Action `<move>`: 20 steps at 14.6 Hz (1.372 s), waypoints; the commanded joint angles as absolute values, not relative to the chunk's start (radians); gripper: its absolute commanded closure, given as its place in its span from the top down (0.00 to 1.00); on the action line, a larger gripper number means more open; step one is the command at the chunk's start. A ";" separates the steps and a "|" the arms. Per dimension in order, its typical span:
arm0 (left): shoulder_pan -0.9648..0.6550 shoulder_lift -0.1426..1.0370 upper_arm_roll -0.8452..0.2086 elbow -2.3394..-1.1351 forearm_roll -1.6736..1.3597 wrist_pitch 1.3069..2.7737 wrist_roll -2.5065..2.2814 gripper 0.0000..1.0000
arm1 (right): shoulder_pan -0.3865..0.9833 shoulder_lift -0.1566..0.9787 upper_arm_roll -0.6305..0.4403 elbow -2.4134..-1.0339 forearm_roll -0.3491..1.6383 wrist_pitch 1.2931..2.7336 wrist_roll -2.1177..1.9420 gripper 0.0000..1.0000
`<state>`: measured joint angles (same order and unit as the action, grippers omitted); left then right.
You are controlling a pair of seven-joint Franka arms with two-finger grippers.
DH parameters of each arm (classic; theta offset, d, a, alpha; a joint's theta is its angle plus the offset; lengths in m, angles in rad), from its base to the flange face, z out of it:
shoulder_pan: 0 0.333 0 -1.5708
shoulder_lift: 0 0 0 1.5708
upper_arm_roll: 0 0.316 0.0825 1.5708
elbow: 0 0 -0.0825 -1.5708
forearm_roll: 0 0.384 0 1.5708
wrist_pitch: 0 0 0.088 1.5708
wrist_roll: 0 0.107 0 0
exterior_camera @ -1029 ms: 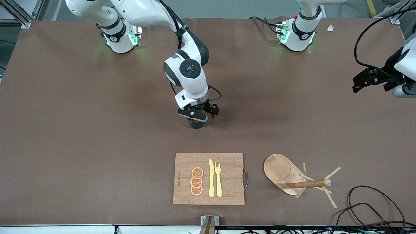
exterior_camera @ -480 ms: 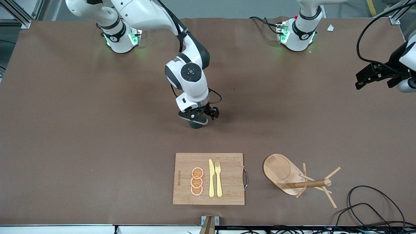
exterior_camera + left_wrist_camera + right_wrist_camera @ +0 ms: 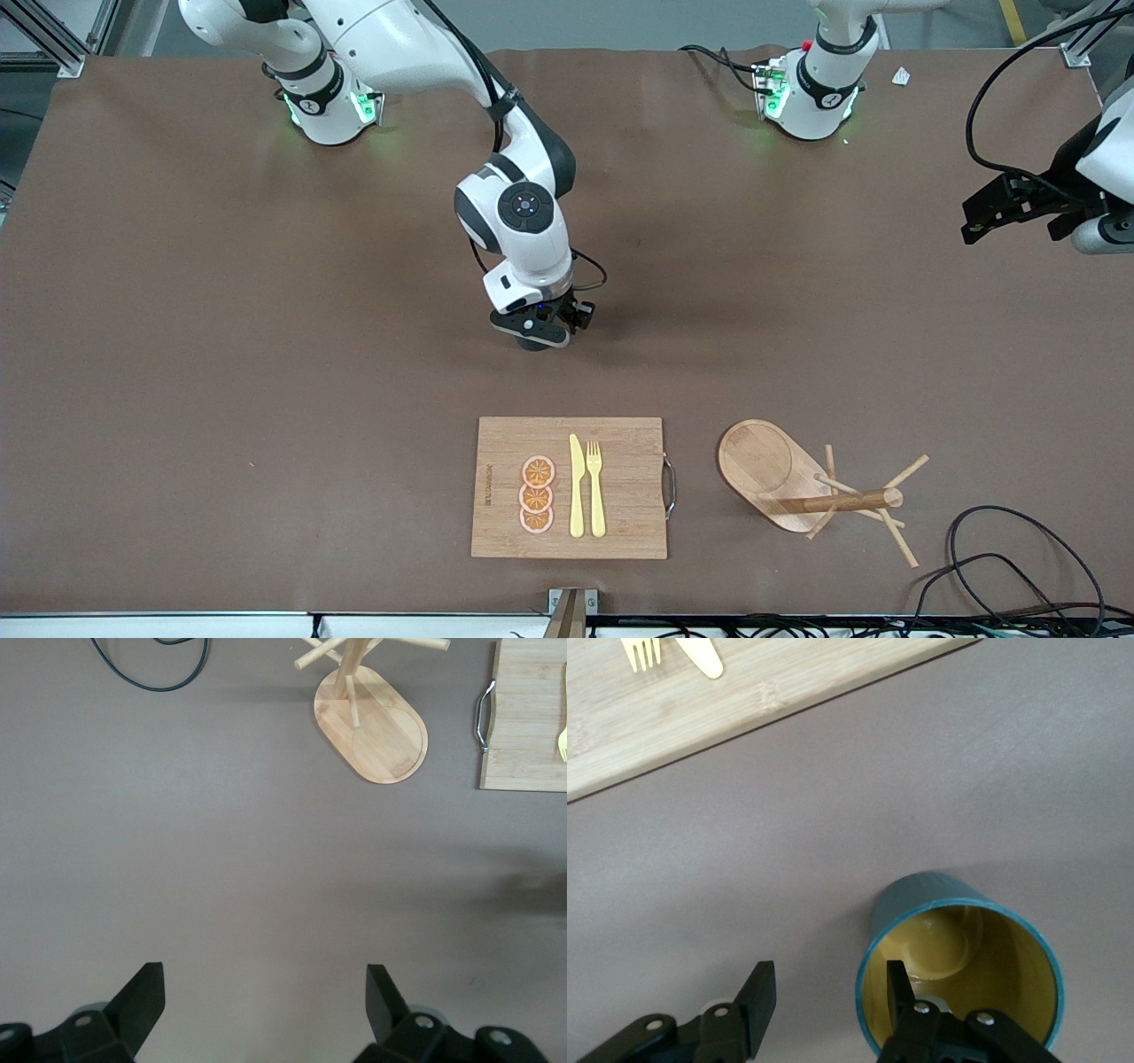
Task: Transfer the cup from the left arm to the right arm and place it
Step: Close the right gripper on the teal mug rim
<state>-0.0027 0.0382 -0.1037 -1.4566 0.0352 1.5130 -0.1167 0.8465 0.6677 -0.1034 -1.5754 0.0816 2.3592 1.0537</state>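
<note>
Right gripper (image 3: 535, 335) is down on the ribbed dark teal mug with tan-yellow inside (image 3: 961, 979) mid-table, fingers straddling its rim, part closed, grip unconfirmed. Left gripper (image 3: 988, 213) waits over its table end, jaws wide.

I am looking at the brown table (image 3: 221, 354), which is carrying a bamboo cutting board (image 3: 620, 523), a wooden mug tree (image 3: 780, 474) standing beside it, a looping black cable (image 3: 1019, 549), and the teal cup (image 3: 957, 966) standing upright.
</note>
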 commanded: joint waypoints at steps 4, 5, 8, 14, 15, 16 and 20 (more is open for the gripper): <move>-0.012 0.028 -0.101 -1.465 0.038 1.506 -0.106 1.00 | 0.819 0.696 -0.098 -1.566 0.081 2.355 1.055 0.19; -0.014 0.028 -0.101 -1.465 0.038 1.506 -0.106 1.00 | 0.819 0.698 -0.098 -1.566 0.081 2.355 1.055 0.14; -0.009 0.026 -0.113 -1.466 0.037 1.502 -0.103 1.00 | 0.819 0.699 -0.098 -1.566 0.081 2.352 1.057 0.02; 0.000 0.025 -0.114 -1.463 0.034 1.476 -0.098 1.00 | 0.804 0.683 -0.100 -1.493 0.078 2.182 0.959 0.00; 0.000 0.025 -0.114 -1.463 0.035 1.473 -0.098 1.00 | 0.799 0.683 -0.100 -1.450 0.068 2.090 0.892 0.00; 0.000 0.022 -0.114 -1.463 0.034 1.473 -0.098 1.00 | 0.798 0.684 -0.100 -1.407 0.048 2.016 0.818 0.00; -0.003 0.020 -0.114 -1.462 0.031 1.466 -0.100 1.00 | 0.825 0.643 -0.095 -1.443 -0.078 1.967 0.707 0.00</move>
